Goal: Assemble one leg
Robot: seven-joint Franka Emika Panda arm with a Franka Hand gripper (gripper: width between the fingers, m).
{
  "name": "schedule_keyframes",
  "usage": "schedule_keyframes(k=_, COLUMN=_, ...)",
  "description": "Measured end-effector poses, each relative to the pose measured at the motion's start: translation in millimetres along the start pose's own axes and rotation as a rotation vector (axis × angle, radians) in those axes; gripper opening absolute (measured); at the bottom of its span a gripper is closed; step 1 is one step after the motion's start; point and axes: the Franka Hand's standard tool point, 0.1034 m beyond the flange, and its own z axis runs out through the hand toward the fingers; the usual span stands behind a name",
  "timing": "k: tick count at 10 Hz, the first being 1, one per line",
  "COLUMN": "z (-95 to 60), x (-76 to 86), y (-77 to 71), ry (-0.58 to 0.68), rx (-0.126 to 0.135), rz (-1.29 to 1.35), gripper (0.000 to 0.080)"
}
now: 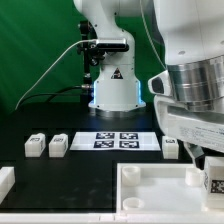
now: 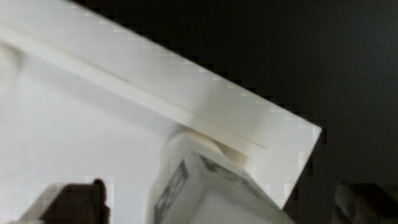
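In the wrist view, one leg [image 2: 217, 188] stands between my fingers with its far end against the corner of the large white square panel [image 2: 107, 110]. My gripper [image 2: 217, 208] is open. The dark fingers [image 2: 75, 205] sit apart from the leg, with white panel showing in the gap on one side. In the exterior view, the same leg [image 1: 214, 180], its tag showing, is under my gripper [image 1: 205, 168] at the right end of the panel [image 1: 150, 178]. Three more legs lie on the table: two [image 1: 35, 146] [image 1: 58, 147] at the exterior view's left and one [image 1: 171, 147] right of the marker board.
The marker board [image 1: 117, 140] lies in the middle of the black table, in front of the robot base [image 1: 112, 90]. A white part [image 1: 5, 180] sits at the exterior view's lower left edge. My arm fills the exterior view's right side.
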Motion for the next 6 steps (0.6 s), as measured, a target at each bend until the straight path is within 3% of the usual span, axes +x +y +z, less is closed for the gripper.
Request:
schedule_keyframes(k=2, z=-0.1, x=0.3, y=0.2, ry=0.000, rx=0.000, rz=-0.173, gripper=0.0648)
schedule_keyframes(k=3, z=-0.5, x=3.2, y=1.9, ry=0.009, rx=-0.012, rz=-0.402, gripper=0.0649)
schedule_keyframes(k=4, z=-0.9, x=8.5, y=1.7, ry=0.045, rx=-0.074, rz=-0.720, gripper=0.0649)
schedule_keyframes(k=5, z=0.4, x=8.6, y=0.5, ry=0.061, rx=-0.086, rz=-0.834, gripper=0.0649)
schedule_keyframes(k=6, z=0.5, x=7.8, y=0.1, ry=0.058, rx=-0.075, rz=-0.742, gripper=0.0639)
